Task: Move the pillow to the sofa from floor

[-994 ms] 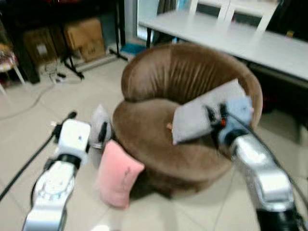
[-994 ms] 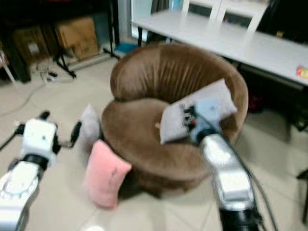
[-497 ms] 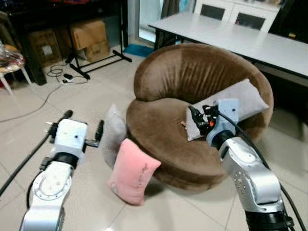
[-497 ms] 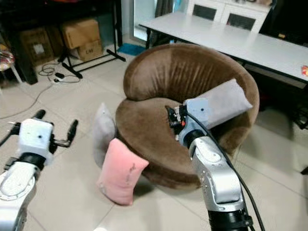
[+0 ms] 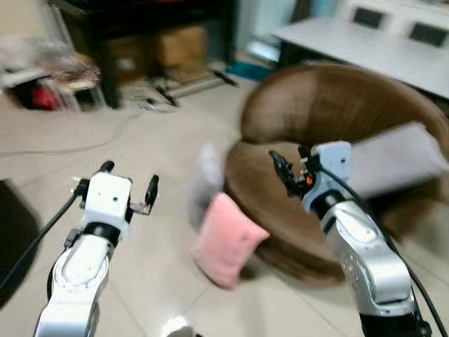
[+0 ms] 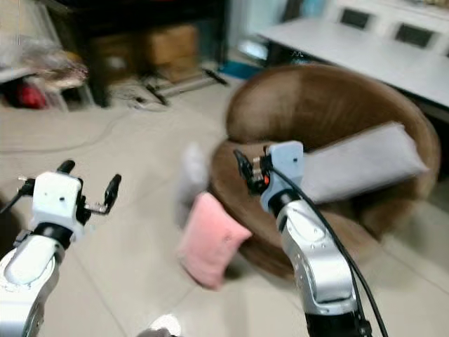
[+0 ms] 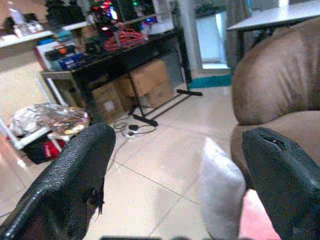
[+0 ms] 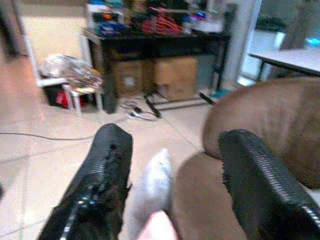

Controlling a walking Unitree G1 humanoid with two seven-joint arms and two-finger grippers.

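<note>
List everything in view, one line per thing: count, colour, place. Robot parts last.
sofa: 1, brown, round, ahead on the right.
grey pillow on sofa: 1, grey, on the sofa seat.
pink pillow: 1, pink, on the floor against the sofa.
pale pillow: 1, light grey, on the floor behind the pink one.
boxes: 2, cardboard brown, under the black shelf.
table: 1, white, behind the sofa.
left gripper: 1, black fingers open, over the floor.
right gripper: 1, black fingers open, raised before the sofa.

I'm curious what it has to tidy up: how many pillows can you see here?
3. A grey pillow lies on the brown sofa. A pink pillow leans against the sofa's front on the floor, and a pale grey pillow stands beside it. Others may be hidden behind the sofa.
</note>
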